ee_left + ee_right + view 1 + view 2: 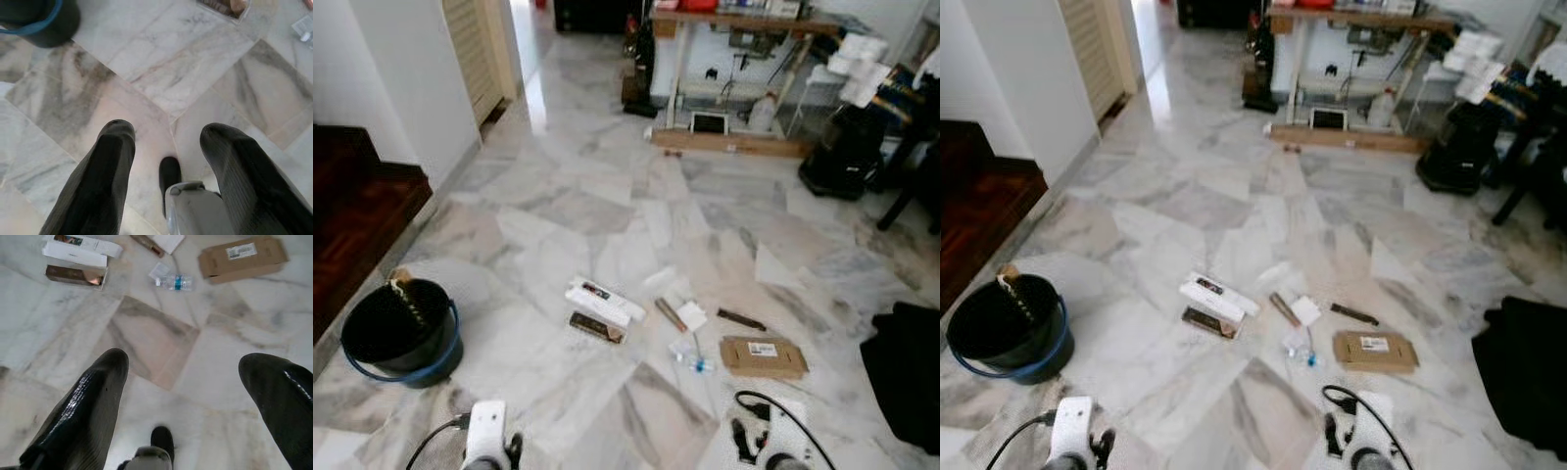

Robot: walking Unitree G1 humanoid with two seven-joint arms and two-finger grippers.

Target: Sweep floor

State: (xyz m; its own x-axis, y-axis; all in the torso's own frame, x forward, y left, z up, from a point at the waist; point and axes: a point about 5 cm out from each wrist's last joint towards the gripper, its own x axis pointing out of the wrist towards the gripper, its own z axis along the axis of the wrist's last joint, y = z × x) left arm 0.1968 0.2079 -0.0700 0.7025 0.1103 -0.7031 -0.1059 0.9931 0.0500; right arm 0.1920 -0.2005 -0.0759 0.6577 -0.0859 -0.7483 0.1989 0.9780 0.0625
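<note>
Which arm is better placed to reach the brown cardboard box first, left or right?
Right, probably. The cardboard box lies on the robot's right, just ahead of the open right gripper. The left gripper, also open, is nearer the black bucket.

A black bucket (399, 333) stands near a dark wooden step (357, 211).

Head stereo pair looks forward-down across marble floor (558, 206). Each wrist camera points along own black fingers, floor near. Left shares black bucket (41, 22); right shares cardboard box (242, 257), white carton (80, 249).
</note>
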